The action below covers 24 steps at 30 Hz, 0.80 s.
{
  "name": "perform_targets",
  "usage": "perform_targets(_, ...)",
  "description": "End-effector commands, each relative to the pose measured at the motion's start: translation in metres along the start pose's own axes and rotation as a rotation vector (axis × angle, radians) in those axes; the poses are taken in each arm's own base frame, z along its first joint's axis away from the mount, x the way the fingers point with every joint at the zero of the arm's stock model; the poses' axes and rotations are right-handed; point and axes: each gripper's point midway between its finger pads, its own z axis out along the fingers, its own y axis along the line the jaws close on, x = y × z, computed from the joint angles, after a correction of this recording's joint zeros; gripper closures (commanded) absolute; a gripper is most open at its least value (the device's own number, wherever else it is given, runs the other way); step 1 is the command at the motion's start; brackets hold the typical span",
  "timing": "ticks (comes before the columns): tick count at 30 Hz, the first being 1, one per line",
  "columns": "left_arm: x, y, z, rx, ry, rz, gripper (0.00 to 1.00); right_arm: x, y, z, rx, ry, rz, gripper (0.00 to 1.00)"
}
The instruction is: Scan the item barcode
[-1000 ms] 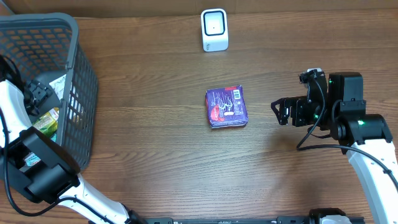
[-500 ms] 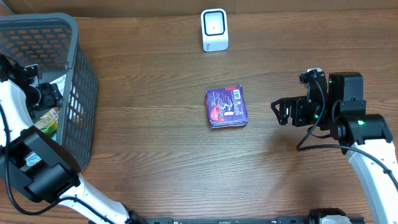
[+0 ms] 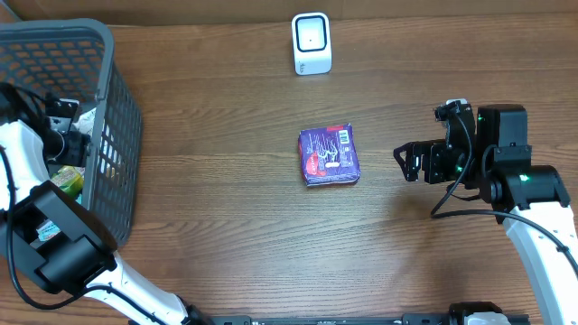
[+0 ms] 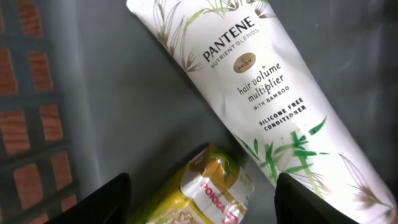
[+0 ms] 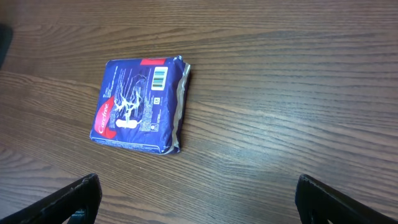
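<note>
A purple flat pack (image 3: 329,155) lies mid-table with its barcode face up; the right wrist view shows it as a blue pack (image 5: 140,104). The white scanner (image 3: 311,42) stands at the far edge. My right gripper (image 3: 406,162) hovers open to the right of the pack, nothing between its fingers (image 5: 199,199). My left gripper (image 3: 63,122) is down inside the grey basket (image 3: 122,153). In its wrist view it (image 4: 205,200) is open, one finger on each side of a yellow Pokka packet (image 4: 214,183), with a gap visible on both sides.
A white Pantene conditioner tube (image 4: 267,93) lies in the basket just beyond the yellow packet. The basket's mesh walls close in around the left arm. Bare wooden table (image 3: 226,226) surrounds the pack.
The left gripper has shifted toward the right side of the basket. The right arm and the purple pack have not moved.
</note>
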Motion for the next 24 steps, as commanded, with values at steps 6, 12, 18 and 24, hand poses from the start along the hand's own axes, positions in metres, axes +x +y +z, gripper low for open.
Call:
perform_targets(6, 0.019, -0.014, 0.018, 0.036, 0.045, 0.102, 0.36, -0.009, 0.002, -0.005, 0.002, -0.025, -0.011, 0.0)
perform_targets(12, 0.03, -0.011, 0.026, 0.011, 0.076, 0.098, 0.41, -0.009, 0.002, -0.005, 0.001, -0.025, -0.011, 0.0)
perform_targets(18, 0.031, -0.011, 0.026, 0.012, 0.078, 0.094, 0.52, -0.009, 0.002, -0.005, 0.001, -0.025, -0.011, 0.0)
perform_targets(24, 0.037, -0.012, 0.025, 0.009, 0.109, 0.093, 0.42, -0.009, 0.002, -0.005, 0.002, -0.025, -0.011, 0.0)
